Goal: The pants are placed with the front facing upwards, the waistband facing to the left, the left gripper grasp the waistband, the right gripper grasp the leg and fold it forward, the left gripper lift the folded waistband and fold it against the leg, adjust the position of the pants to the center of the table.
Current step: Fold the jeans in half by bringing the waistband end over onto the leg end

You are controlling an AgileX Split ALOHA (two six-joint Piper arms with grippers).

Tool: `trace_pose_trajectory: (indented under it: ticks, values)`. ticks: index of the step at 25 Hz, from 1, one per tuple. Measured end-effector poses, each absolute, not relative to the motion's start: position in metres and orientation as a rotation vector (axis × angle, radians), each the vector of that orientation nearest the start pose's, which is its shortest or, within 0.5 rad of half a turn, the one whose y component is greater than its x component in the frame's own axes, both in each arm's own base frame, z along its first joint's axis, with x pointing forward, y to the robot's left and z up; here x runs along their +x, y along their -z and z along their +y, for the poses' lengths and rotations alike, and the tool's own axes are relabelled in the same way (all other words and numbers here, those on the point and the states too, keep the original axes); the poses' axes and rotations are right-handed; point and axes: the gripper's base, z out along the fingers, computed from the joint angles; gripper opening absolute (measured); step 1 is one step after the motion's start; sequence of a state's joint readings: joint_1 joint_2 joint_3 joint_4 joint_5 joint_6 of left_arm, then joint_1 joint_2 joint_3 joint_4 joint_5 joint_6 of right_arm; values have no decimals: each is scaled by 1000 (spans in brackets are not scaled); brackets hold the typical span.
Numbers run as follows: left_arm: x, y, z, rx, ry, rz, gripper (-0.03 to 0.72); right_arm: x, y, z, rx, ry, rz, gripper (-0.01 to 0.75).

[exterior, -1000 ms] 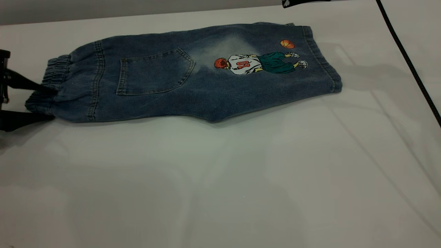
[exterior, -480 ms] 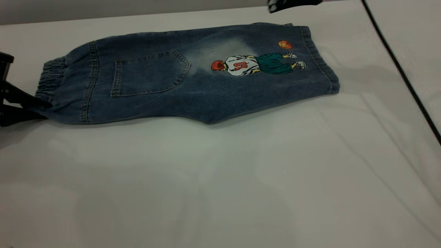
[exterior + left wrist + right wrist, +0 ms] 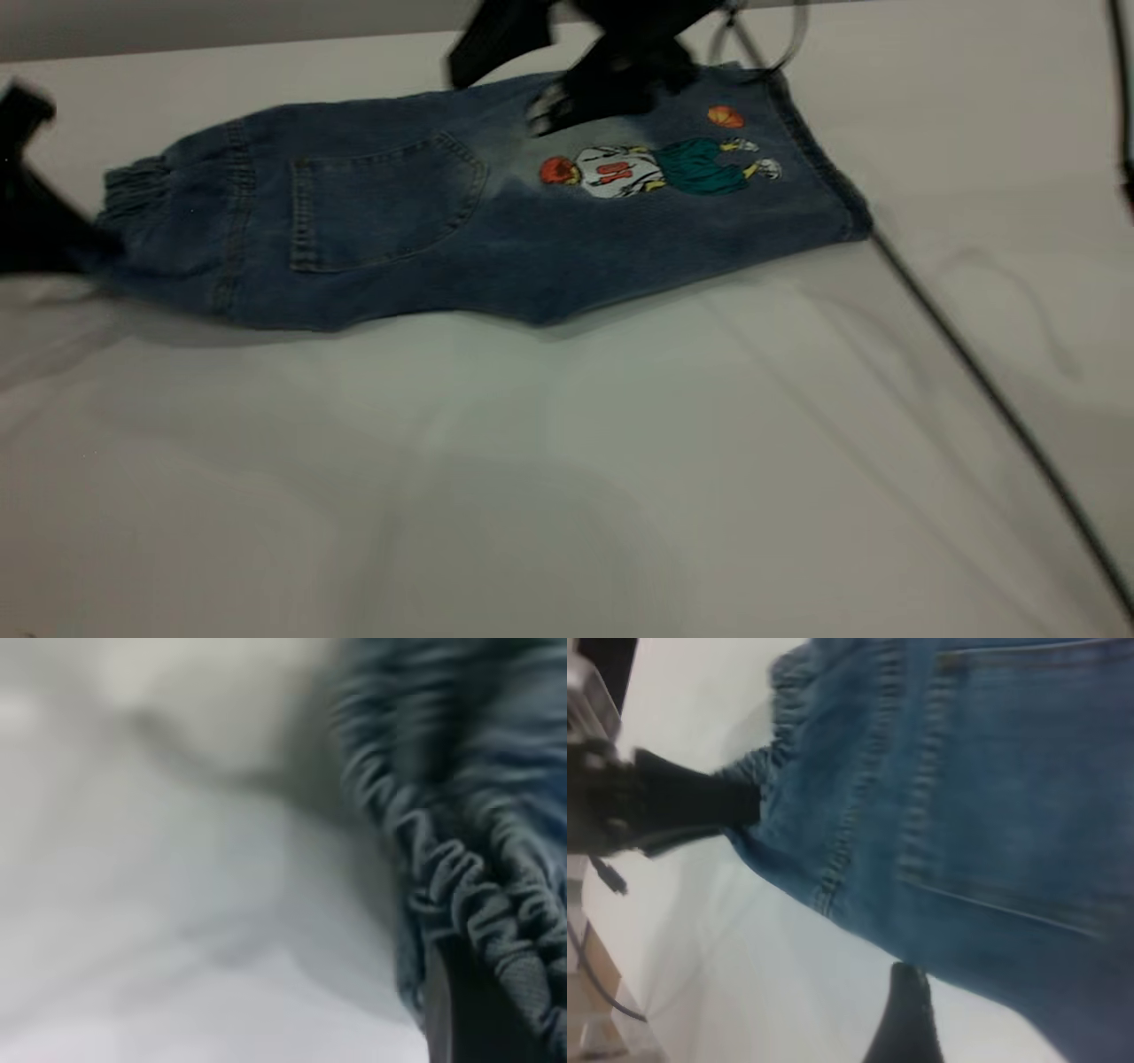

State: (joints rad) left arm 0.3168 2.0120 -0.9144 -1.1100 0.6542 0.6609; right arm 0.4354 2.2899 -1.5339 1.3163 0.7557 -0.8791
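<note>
The blue denim pants lie folded lengthwise on the white table, with the patch pocket and the basketball-player print facing up. The ruched waistband is at the left end. My left gripper is shut on the waistband's near corner; the right wrist view shows that grip, and the puckered band drapes over a dark finger. My right gripper hovers open over the far edge of the pants, near the print. One of its fingers shows above the pants.
A thin black cable runs diagonally across the table from the leg hem toward the near right corner. The smooth tabletop has soft shadows. Bare table stretches in front of the pants.
My right gripper has swung in from the far edge to hover over the pants. The cable now trails across the right side. The left gripper has tugged the waistband corner slightly.
</note>
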Motion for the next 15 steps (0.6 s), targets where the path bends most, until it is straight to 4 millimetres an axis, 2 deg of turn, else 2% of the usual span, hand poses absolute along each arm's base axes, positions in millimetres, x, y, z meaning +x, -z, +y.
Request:
trace_pose_trajectory:
  ticks: [6, 11, 15]
  values:
    - [321, -143, 38, -641, 852, 2643, 139, 393, -97, 286, -505, -1207, 2523, 509]
    - [312, -181, 33, -538, 852, 2605, 139, 398, -80, 294, -468, -1212, 2532, 504]
    - [304, -207, 29, -475, 858, 2554, 139, 392, -68, 301, -462, -1236, 2559, 491]
